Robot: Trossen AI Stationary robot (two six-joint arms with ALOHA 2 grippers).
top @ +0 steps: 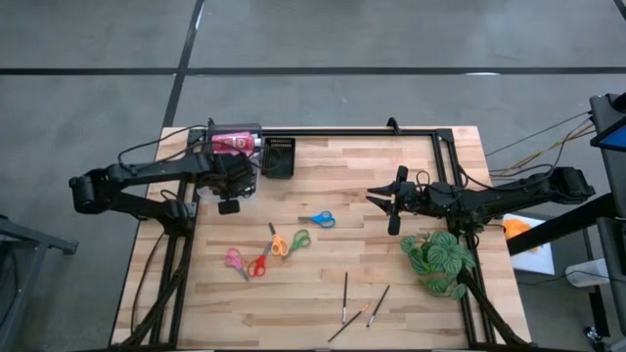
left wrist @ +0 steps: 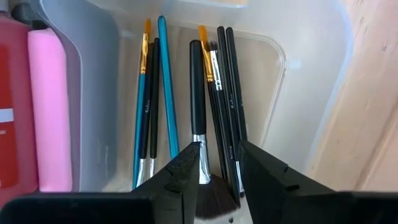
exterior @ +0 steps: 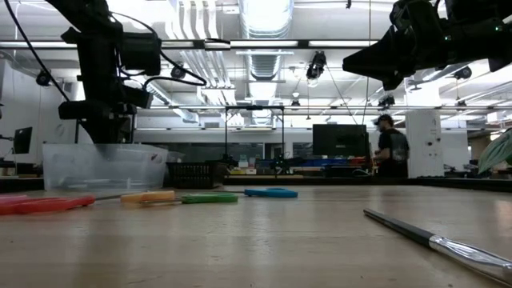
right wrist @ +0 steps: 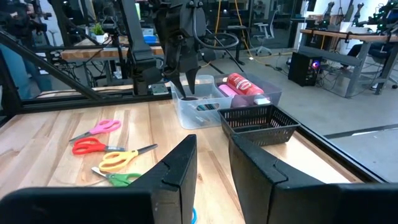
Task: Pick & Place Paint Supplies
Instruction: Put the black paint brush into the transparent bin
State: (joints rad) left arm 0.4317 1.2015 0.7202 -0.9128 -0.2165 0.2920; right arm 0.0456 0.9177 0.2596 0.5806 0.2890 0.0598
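My left gripper (left wrist: 221, 149) points down, open, inside the clear tub (left wrist: 311, 93) at the table's far left. A black fan brush (left wrist: 198, 106) lies on the tub floor between its fingers, among several thin brushes with black and blue handles (left wrist: 166, 87). A pink bottle (left wrist: 46, 106) and a red one (left wrist: 11, 112) lie in a grey bin beside the tub. On the table lie blue scissors (top: 318, 219), an orange pair, a green pair, a pink pair, a red pair and three loose brushes (top: 344, 291). My right gripper (top: 377, 198) hovers open above the table's right half. My left gripper stands from above, pointing down, with one finger (left wrist: 183, 171) on each side of the fan brush's ferrule (left wrist: 199, 146). The brush lies flat on the tub floor. I cannot tell whether a finger touches it.
A black mesh basket (top: 279, 156) sits right of the tub at the far edge. A green leafy plant (top: 440, 259) stands near the right edge, under my right arm. Bare wood (top: 362, 166) lies between the basket and my right gripper. A person (exterior: 392, 148) stands in the room behind.
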